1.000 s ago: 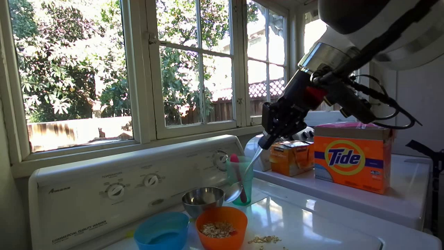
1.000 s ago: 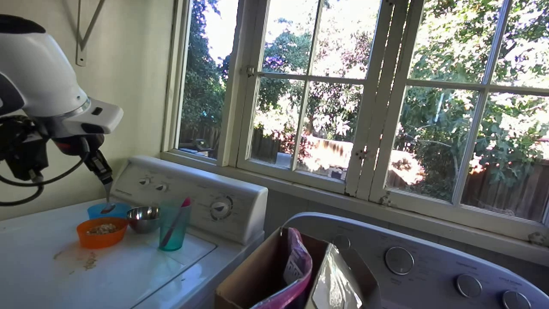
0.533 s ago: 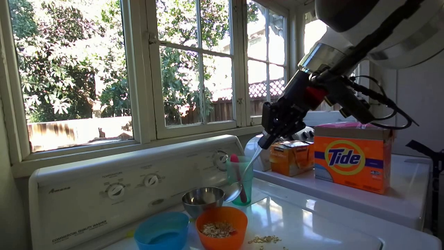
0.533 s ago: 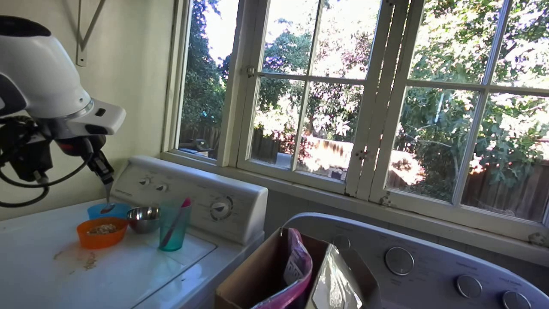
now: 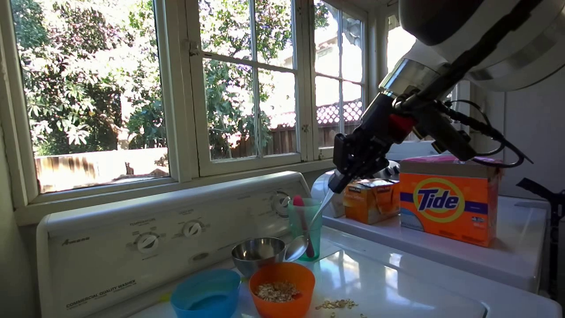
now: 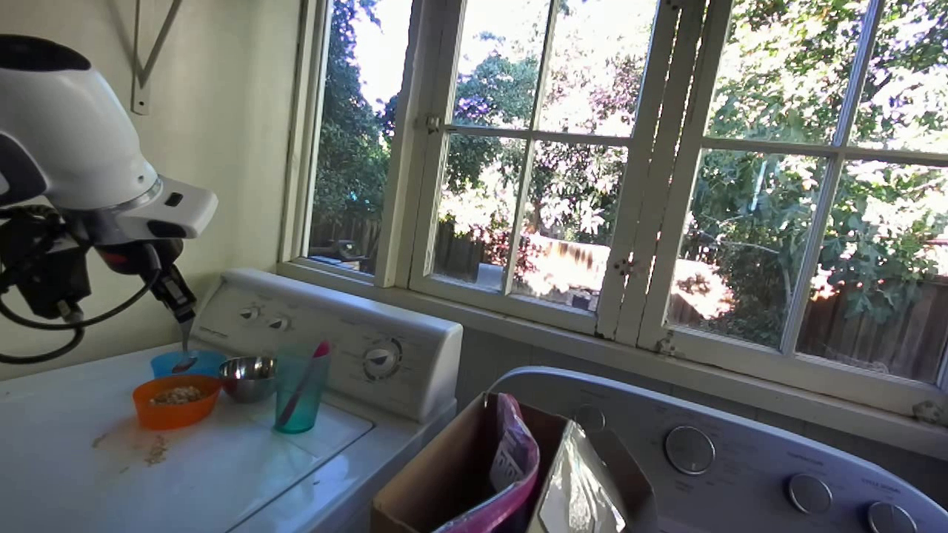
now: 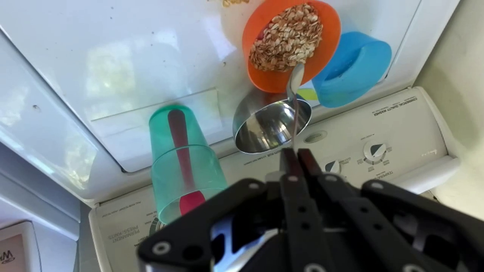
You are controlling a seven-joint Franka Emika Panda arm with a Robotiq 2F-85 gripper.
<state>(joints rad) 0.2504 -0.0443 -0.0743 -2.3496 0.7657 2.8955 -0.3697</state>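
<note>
Silvery, the spoon (image 5: 296,248) gripped by the hand (image 7: 297,154) has sunk slightly.

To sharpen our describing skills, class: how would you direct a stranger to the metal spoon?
Below the windows is a white Amana washer, with a black robotic gripper above it. Clamped in that gripper is the metal spoon. Its silvery colour sets it apart from the pink-ended utensil leaning in the green tumbler.

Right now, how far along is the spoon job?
Done: spoon gripped, jaws shut on it.
In hand: held in the air, apparently over the orange bowl.
Left, probably: scooping oats, since plenty lie in that bowl. Stray oats on the washer look uncleared.
</note>
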